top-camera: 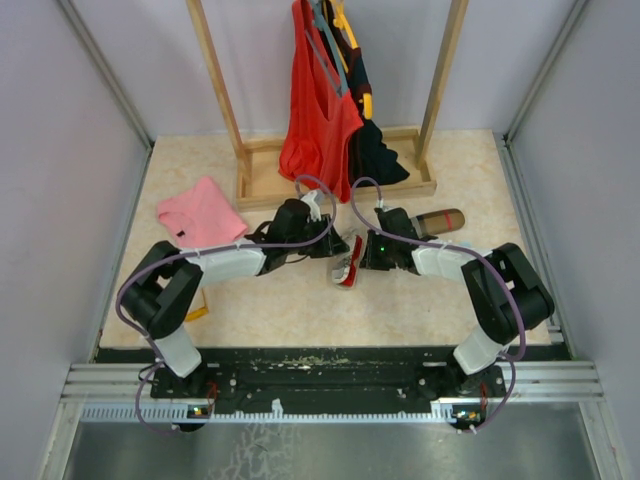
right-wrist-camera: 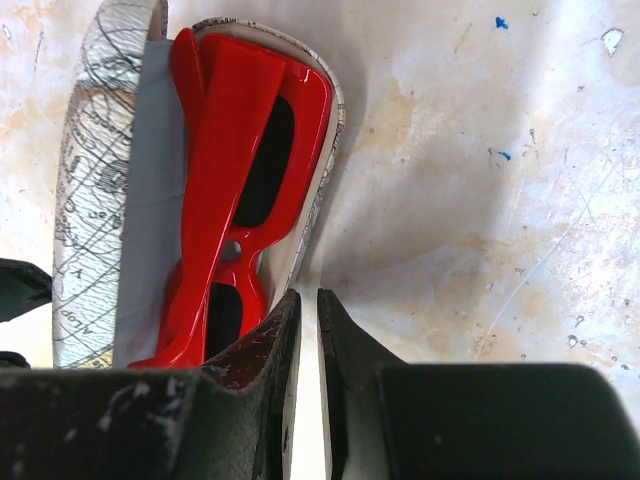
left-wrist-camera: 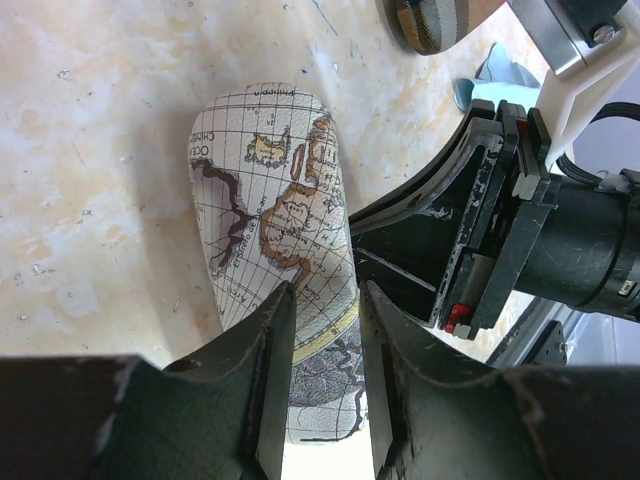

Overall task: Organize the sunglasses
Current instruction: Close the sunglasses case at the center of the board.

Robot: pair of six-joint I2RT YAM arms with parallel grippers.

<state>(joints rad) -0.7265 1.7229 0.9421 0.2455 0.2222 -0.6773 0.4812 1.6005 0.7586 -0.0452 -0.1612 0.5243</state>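
The red sunglasses (right-wrist-camera: 225, 170) lie folded inside an open, map-printed case (right-wrist-camera: 95, 200), against its grey lining. My right gripper (right-wrist-camera: 308, 300) is shut on the thin rim of the case's near half, just beside the sunglasses. In the left wrist view the case's rounded outer shell (left-wrist-camera: 275, 200) faces me. My left gripper (left-wrist-camera: 325, 295) is part open, its fingers standing over the shell's near end, which is wider than the gap; whether they touch it I cannot tell. From above, both grippers meet at the case (top-camera: 346, 268) mid-table.
A brown oblong case (top-camera: 440, 220) lies just behind the right arm, with a light blue cloth (left-wrist-camera: 490, 80) beside it. A pink cloth (top-camera: 200, 212) lies at the left. At the back, a wooden rack (top-camera: 250, 185) holds a hanging red garment (top-camera: 318, 110).
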